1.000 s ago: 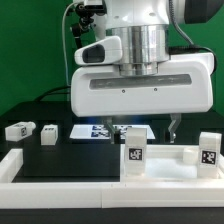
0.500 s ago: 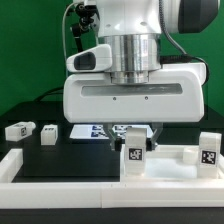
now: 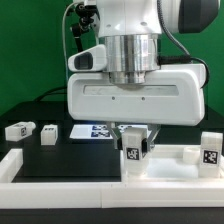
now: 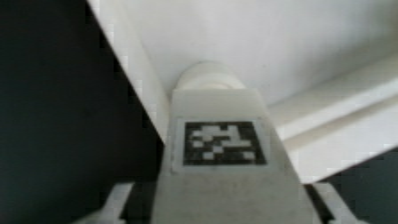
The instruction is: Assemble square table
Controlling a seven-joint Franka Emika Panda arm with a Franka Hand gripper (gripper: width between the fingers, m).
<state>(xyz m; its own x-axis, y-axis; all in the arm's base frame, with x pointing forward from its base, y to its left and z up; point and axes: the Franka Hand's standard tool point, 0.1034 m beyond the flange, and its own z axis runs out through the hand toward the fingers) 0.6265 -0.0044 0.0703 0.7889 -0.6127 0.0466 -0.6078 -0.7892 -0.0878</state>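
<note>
The white square table top (image 3: 175, 165) lies at the front on the exterior view's right. One white tagged leg (image 3: 135, 152) stands upright at its near left corner. My gripper (image 3: 132, 137) hangs straight over this leg with a finger on each side. In the wrist view the leg (image 4: 222, 140) fills the space between the fingers (image 4: 121, 203), so the jaws are closed on it. A second leg (image 3: 209, 152) stands upright at the top's right side. Two more legs (image 3: 18, 130) (image 3: 47, 135) lie loose on the table at the left.
The marker board (image 3: 97, 131) lies flat behind the table top, partly under the arm. A long white L-shaped wall piece (image 3: 14, 166) runs along the front left. The black table surface shows between the loose legs and the wall.
My gripper has come down over the upright leg at the top's near left corner, and its fingers have now closed on the leg. The table top and its right leg have shifted slightly to the right; the other parts have not moved.
</note>
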